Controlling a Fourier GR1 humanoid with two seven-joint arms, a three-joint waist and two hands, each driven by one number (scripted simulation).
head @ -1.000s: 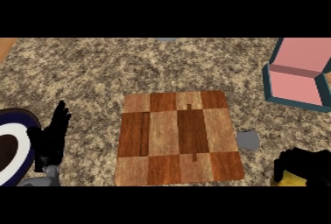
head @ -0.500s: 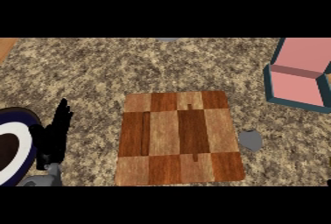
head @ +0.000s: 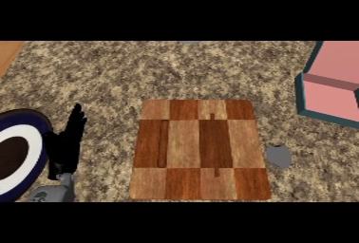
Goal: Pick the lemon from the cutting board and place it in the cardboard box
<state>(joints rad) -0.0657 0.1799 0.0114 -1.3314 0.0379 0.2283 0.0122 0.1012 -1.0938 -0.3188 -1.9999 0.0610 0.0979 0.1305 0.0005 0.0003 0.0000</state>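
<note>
No lemon shows anywhere in the head view: the checkered brown wooden cutting board (head: 201, 149) at the centre of the speckled granite counter (head: 175, 71) lies bare, so where the fruit is cannot be told from here. As a judgement only, a lemon should be light, firm and rounded, with a waxy rind that may slip or roll, best taken with fingers and thumb curled around its widest part rather than its tapered ends. The container at the right edge – a box with teal outer walls and a pink interior (head: 334, 84), not plainly cardboard in look – is only partly in view, and the part of its inside that shows holds nothing visible. A small grey patch (head: 279, 156) lies on the counter just beside the board's right edge; what it is cannot be told. At the left edge sits a round dark-blue-and-white plate with a brown centre (head: 15, 152), and next to it rests the black left hand (head: 67, 144), fingers straight and pointing up, holding nothing. The right hand is out of view – its state cannot be told.
</note>
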